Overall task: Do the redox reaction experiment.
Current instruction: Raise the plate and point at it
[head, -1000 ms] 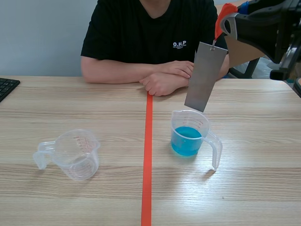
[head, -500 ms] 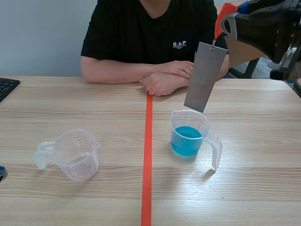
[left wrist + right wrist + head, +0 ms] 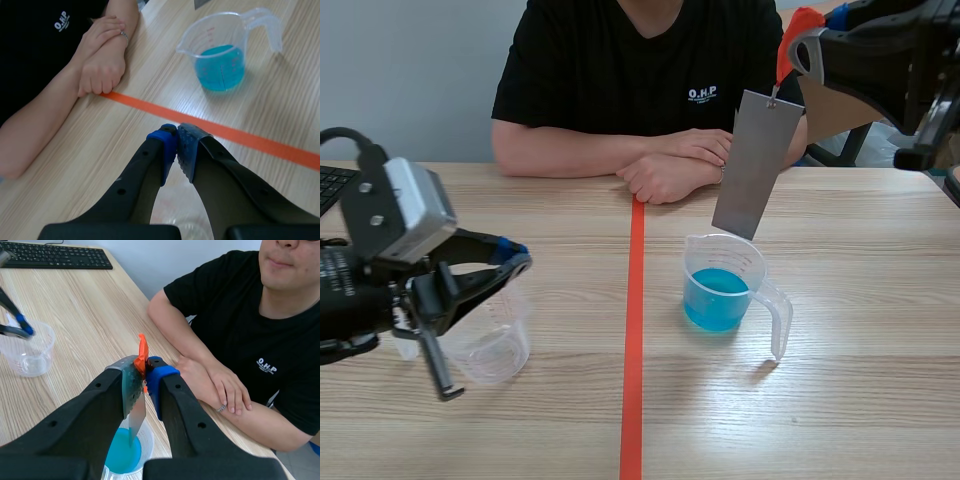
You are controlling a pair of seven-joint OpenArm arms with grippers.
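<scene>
I see the grey metal plate (image 3: 757, 163) hanging tilted, its lower edge just above the rim of the cup of blue liquid (image 3: 724, 290), right of the tape line (image 3: 634, 350). My right gripper (image 3: 145, 371) is clenched on the plate's orange tab (image 3: 142, 354). My left gripper (image 3: 176, 145) hovers over the empty cup (image 3: 492, 350) at near left, with its fingers pressed together and gripping nothing.

Empty cup (image 3: 495, 345): left of tape line (image 3: 634, 350), under left gripper (image 3: 515, 260).
Filled cup (image 3: 725, 290): right of line, beneath hanging plate (image 3: 756, 165).
</scene>
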